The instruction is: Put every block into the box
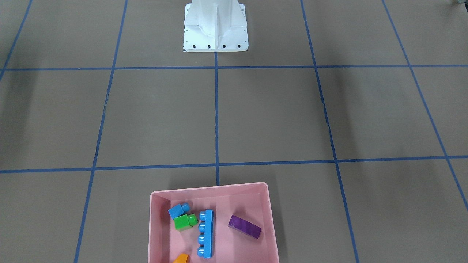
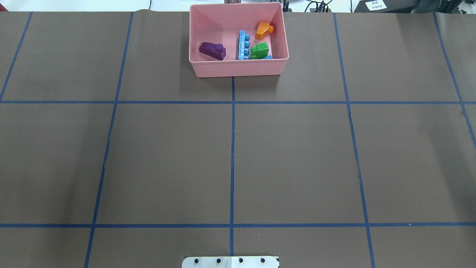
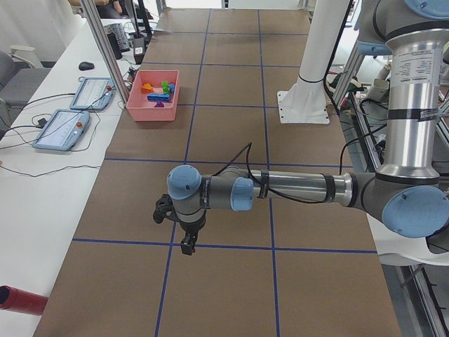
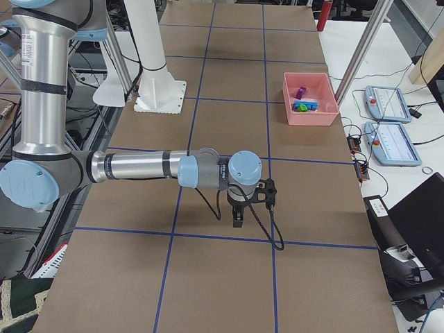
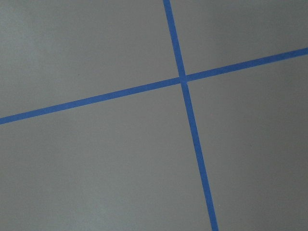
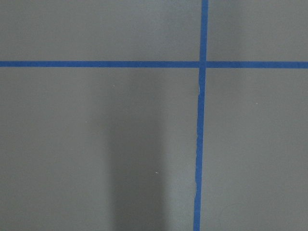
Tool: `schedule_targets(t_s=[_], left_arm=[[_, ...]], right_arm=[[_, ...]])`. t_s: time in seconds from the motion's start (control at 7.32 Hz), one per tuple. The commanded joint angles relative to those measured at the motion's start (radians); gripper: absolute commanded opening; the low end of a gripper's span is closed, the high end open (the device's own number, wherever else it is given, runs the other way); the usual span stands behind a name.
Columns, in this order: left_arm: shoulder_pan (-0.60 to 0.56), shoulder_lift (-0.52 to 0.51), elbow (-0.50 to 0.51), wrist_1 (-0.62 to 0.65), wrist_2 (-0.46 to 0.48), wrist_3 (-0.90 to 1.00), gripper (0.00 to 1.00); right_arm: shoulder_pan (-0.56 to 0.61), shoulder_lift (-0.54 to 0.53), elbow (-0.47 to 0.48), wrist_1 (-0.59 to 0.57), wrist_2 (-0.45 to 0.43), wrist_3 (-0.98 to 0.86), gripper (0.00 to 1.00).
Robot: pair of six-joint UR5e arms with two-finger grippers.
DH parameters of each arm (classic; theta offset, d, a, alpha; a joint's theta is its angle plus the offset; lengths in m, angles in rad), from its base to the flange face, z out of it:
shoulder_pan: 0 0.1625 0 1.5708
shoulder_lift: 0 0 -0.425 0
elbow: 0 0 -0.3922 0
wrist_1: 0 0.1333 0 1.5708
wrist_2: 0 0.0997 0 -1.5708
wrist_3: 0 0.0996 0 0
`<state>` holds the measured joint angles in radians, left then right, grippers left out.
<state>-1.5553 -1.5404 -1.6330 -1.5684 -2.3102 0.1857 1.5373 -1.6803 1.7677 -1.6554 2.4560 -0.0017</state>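
Observation:
The pink box (image 2: 238, 69) stands at the table's far middle edge. Inside it lie the purple block (image 2: 212, 51), the long blue block (image 2: 243, 45), the orange block (image 2: 263, 29), the green block (image 2: 259, 50) and the small blue block (image 2: 268, 57), half hidden behind the wall. The front-facing view shows the box (image 1: 208, 188) with the small blue block (image 1: 178, 210) touching the green one (image 1: 184, 221). My left gripper (image 3: 186, 246) and right gripper (image 4: 236, 220) hang over bare table far from the box, seen only in the side views. I cannot tell whether they are open or shut.
The white robot base (image 1: 215, 29) stands at the table's near middle. Blue tape lines (image 2: 232, 149) grid the brown table. Two teach pendants (image 3: 70, 130) and a red cylinder (image 3: 21, 298) lie on the white side bench beyond the table.

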Motion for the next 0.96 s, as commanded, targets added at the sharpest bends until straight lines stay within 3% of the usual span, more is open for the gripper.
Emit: schedule_targets(t_s=[0.0,0.41,0.82], left_arm=[[0.001,-0.001,0.011,-0.007,-0.001,0.0,1.0],[0.001,-0.001,0.012,-0.009,0.0,0.0,1.0],[0.001,0.0,0.01,-0.01,0.002,-0.002,1.0]], right_arm=[[-0.006,0.005,0.002,0.002,0.0,-0.004,1.0],[-0.002,0.002,0.009,0.049,-0.008,-0.003,1.0],[0.075,-0.006,0.01,0.048,-0.09,-0.012,1.0]])
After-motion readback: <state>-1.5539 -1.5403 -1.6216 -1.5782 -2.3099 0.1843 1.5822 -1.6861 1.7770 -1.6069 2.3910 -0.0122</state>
